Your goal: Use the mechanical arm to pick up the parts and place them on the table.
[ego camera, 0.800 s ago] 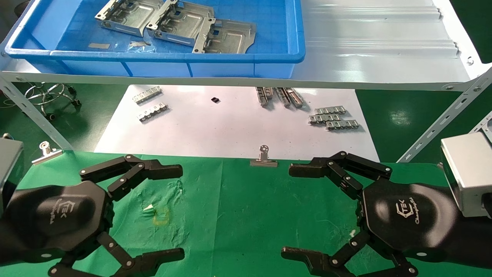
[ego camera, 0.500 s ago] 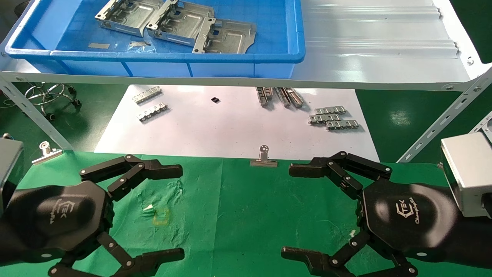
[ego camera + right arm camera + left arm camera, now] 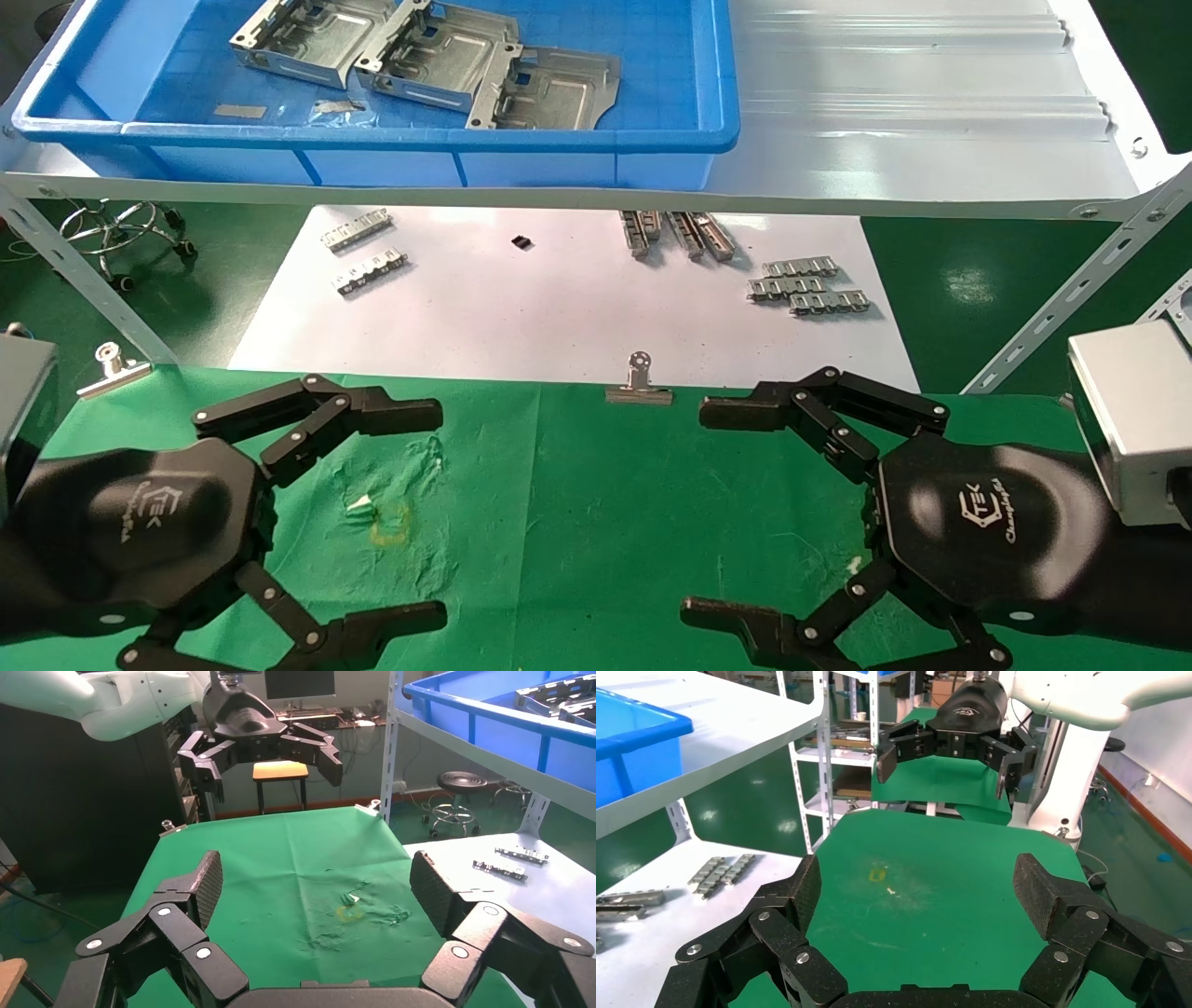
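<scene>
Three silvery sheet-metal parts (image 3: pixel 424 56) lie overlapping in a blue bin (image 3: pixel 577 140) on the grey shelf at the back. My left gripper (image 3: pixel 433 513) hangs open and empty over the left of the green cloth table (image 3: pixel 577 503). My right gripper (image 3: pixel 698 511) hangs open and empty over its right side. Both point toward the middle, facing each other. The left wrist view shows the open left fingers (image 3: pixel 807 888) over bare green cloth (image 3: pixel 926 903). The right wrist view shows the open right fingers (image 3: pixel 429 888) over the cloth (image 3: pixel 281 874).
A white sheet (image 3: pixel 559 298) beyond the cloth holds small toothed silver strips (image 3: pixel 805 287) and more strips (image 3: pixel 358 228). Binder clips (image 3: pixel 639 384) hold the cloth's far edge. The shelf (image 3: pixel 931 121) overhangs the sheet on slanted struts (image 3: pixel 1062 298). The cloth is wrinkled with a yellow mark (image 3: pixel 391 522).
</scene>
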